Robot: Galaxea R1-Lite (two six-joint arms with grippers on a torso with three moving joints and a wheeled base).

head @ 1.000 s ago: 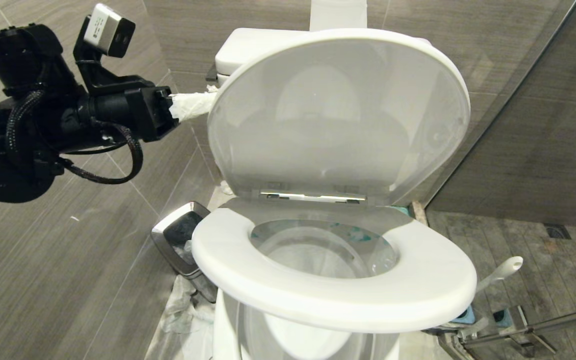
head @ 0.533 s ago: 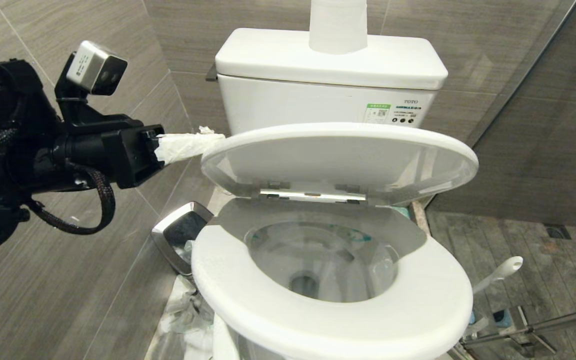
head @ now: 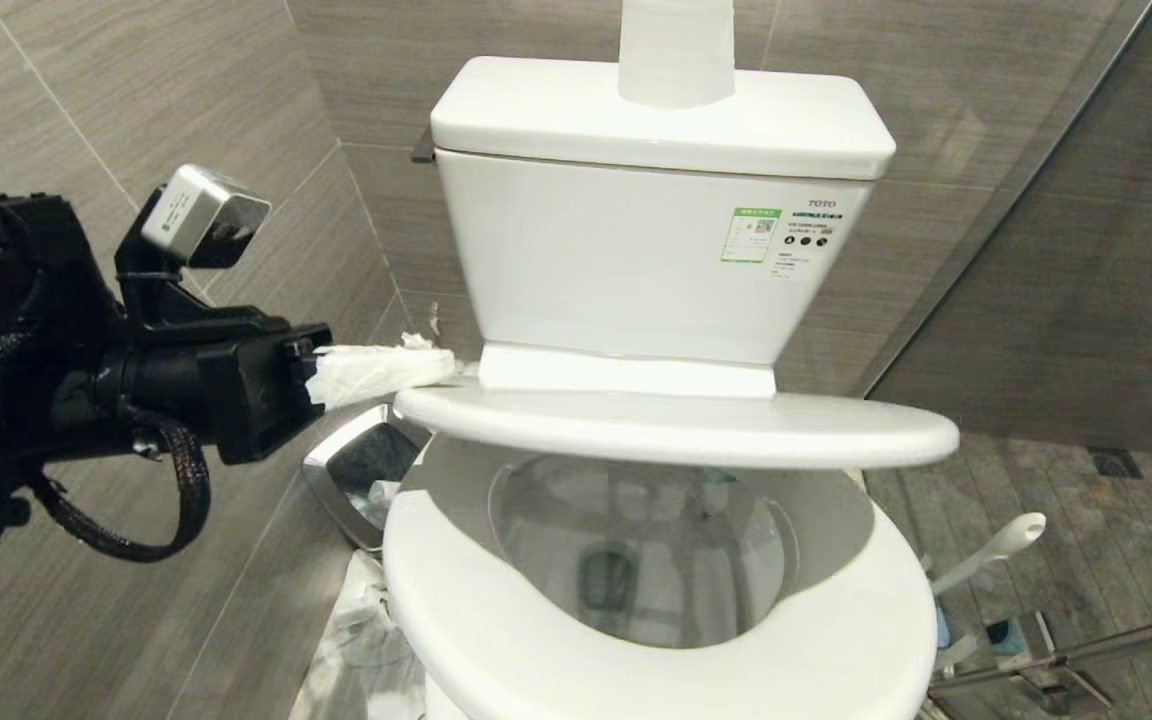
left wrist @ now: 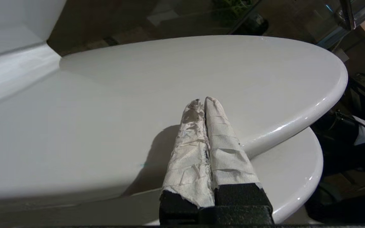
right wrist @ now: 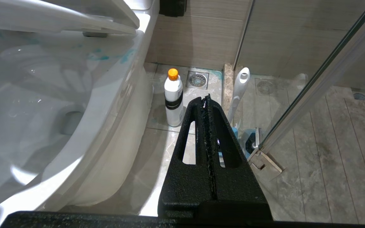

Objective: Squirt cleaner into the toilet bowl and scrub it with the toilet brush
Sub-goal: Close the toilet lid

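Observation:
The white toilet bowl (head: 536, 520) stands in the middle of the head view, its seat (head: 496, 620) partly raised. The lid (head: 676, 425) hangs tilted up above the seat. My left gripper (head: 441, 368), its fingers wrapped in white paper, is shut and empty, with its tips (left wrist: 204, 100) lying on the lid's upper face near the left edge. Turquoise smears of cleaner (right wrist: 98, 57) streak the bowl's inner wall. The toilet brush (head: 996, 548) leans in its holder on the floor to the right; its white handle (right wrist: 239, 88) shows just past my right gripper (right wrist: 205, 96), which hangs shut and empty.
The white cistern (head: 636, 250) carries a translucent container (head: 676, 50). A square steel bin (head: 361, 470) sits at the bowl's left by the tiled wall. A white bottle with an orange cap (right wrist: 173, 98) stands on the floor right of the bowl. A glass shower door (right wrist: 312, 95) bounds the right.
The lid has swung from upright down to about half closed over the seat. My left gripper has come down with it, staying shut at the lid's left edge. The right arm stayed still.

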